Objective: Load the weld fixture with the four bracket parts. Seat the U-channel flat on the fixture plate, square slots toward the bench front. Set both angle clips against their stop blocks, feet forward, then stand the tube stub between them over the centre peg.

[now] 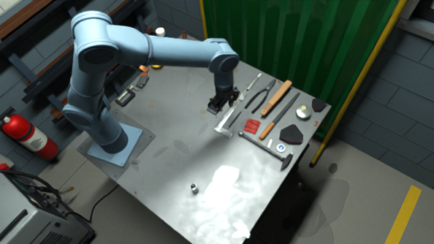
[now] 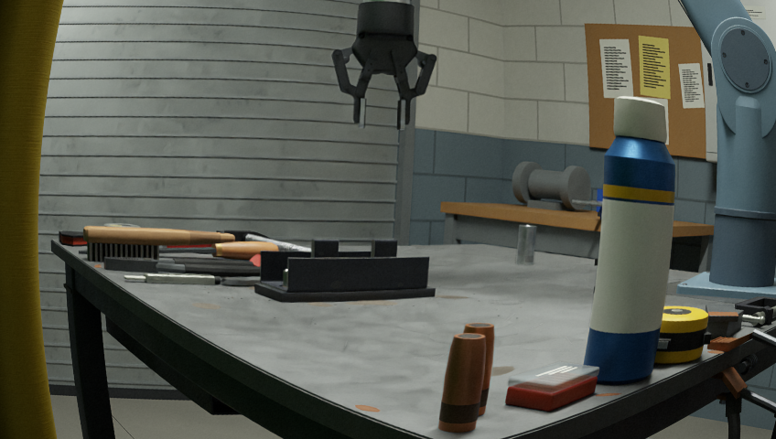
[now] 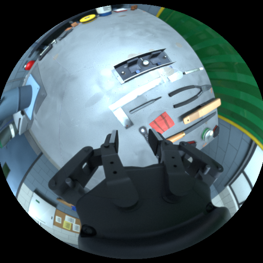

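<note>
The dark weld fixture (image 2: 344,274) (image 3: 143,65) (image 1: 215,106) sits near the middle of the steel bench, with a long dark channel wall along its plate, two stop blocks standing behind it and a shiny centre peg (image 3: 146,62) between them. A short grey tube stub (image 1: 194,188) (image 2: 526,244) stands alone near the bench's front edge, far from the fixture. I cannot tell the angle clips apart from the fixture. My gripper (image 2: 380,113) (image 3: 132,139) hangs high above the bench in front of the fixture. It is open and holds nothing.
A tall blue and white spray can (image 2: 631,239) stands at the bench's back end by a yellow tape roll (image 2: 680,334), two copper nozzles (image 2: 468,367) and a red block (image 2: 550,387). Pliers (image 1: 260,95), a wire brush (image 1: 275,98), files, a square and a hammer (image 1: 266,148) lie right of the fixture.
</note>
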Robot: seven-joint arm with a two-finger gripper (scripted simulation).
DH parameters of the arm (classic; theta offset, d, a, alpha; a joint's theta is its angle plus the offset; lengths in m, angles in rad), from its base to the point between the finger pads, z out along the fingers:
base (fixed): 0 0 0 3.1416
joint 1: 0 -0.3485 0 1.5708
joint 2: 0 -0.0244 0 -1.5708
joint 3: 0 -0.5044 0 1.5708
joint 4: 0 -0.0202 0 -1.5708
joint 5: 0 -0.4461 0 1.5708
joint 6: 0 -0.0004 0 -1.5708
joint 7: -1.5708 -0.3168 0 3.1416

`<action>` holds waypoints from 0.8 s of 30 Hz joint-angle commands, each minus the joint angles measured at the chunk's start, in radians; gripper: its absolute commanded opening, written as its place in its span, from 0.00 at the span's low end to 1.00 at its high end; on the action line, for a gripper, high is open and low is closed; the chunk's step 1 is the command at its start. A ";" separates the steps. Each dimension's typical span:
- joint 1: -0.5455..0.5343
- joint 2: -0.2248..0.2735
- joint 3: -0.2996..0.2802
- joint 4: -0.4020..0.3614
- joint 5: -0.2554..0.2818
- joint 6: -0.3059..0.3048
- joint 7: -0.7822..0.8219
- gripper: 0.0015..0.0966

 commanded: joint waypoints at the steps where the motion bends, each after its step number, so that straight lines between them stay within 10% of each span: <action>1: 0.039 -0.018 0.023 0.019 -0.017 -0.008 -0.016 0.51; 12: 0.412 -0.179 0.233 0.199 -0.198 -0.112 -0.184 0.51; 24: 0.478 -0.202 0.273 0.233 -0.229 -0.141 -0.217 0.51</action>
